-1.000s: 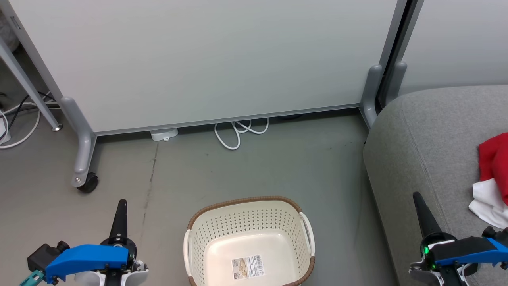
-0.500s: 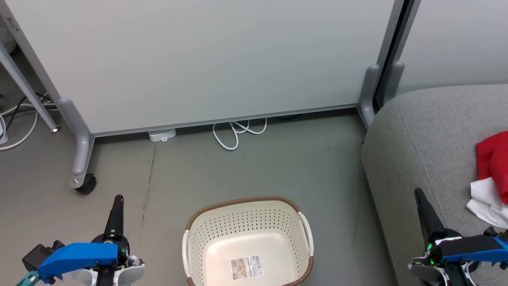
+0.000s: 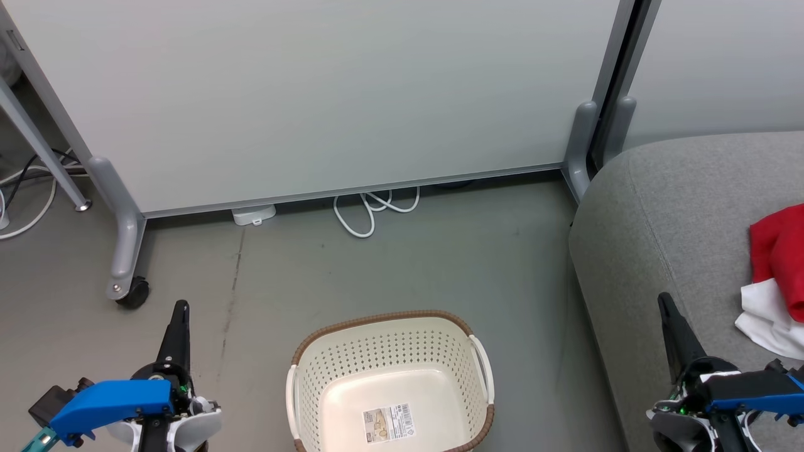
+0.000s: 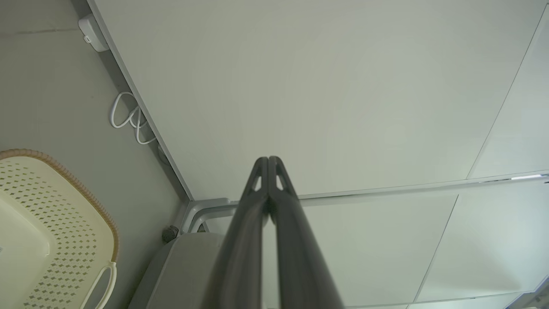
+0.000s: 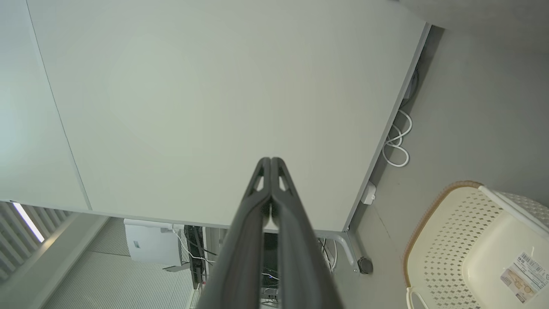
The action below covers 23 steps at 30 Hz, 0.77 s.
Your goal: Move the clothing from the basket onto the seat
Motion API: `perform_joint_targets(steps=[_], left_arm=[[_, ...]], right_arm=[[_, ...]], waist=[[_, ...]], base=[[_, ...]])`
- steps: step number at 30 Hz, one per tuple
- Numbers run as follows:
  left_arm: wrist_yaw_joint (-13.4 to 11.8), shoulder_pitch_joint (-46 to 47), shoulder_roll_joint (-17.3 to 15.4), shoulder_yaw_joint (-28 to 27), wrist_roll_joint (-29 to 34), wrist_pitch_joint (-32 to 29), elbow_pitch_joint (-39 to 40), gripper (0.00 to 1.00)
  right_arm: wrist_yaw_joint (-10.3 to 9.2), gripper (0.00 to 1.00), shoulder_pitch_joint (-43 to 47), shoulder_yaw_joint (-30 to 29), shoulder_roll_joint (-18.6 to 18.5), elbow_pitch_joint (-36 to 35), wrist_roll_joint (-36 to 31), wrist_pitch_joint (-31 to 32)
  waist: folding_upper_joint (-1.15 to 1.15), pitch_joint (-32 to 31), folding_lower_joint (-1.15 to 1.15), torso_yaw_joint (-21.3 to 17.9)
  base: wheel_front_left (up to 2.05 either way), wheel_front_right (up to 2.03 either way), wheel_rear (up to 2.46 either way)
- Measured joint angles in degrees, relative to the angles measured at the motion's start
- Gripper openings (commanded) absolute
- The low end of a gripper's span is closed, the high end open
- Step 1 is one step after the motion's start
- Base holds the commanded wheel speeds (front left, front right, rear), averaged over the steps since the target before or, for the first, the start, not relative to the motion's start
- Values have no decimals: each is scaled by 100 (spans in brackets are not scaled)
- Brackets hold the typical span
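The cream basket point(image 3: 389, 351) with a brown rim stands on the floor at the bottom centre, and nothing but a label lies inside it. Red clothing point(image 3: 777, 248) with a white part lies on the grey seat point(image 3: 659, 213) at the right edge. My left gripper point(image 3: 179, 307) is shut and holds nothing, left of the basket above the floor. My right gripper point(image 3: 663, 300) is shut and holds nothing, over the seat's front part, left of the clothing. In both wrist views the fingers point(image 4: 268, 161) point(image 5: 271, 161) are pressed together, and the basket point(image 4: 55, 240) point(image 5: 472, 240) shows low at the side.
A pale partition panel point(image 3: 326, 94) on grey feet with a castor point(image 3: 135, 292) stands behind the basket. A white cable loop point(image 3: 370, 210) and a small white box point(image 3: 253, 215) lie at its base. More cables point(image 3: 25, 188) lie on the floor at far left.
The head camera has shifted slightly, so the scene has slid a little left. Both grippers have risen a little higher in the view and stay shut.
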State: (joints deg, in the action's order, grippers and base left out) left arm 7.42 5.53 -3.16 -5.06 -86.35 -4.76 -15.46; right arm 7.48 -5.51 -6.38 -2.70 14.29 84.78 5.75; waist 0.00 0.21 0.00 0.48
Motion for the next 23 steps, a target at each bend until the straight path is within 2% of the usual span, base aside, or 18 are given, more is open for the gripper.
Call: perform_joint_targets(steps=[18,23], left_arm=[[0,32,24,-149,-587,-175,136,0],[0,40,24,-152,-599,-177,140,0]], right_arm=[[0,0,-26,-11,-2,-16,734,73],[0,0,-27,-12,-2,-19,756,74]], waist=[[0,-4,0,-48],[0,-4,0,-48]], base=[[0,0,0],[0,0,0]])
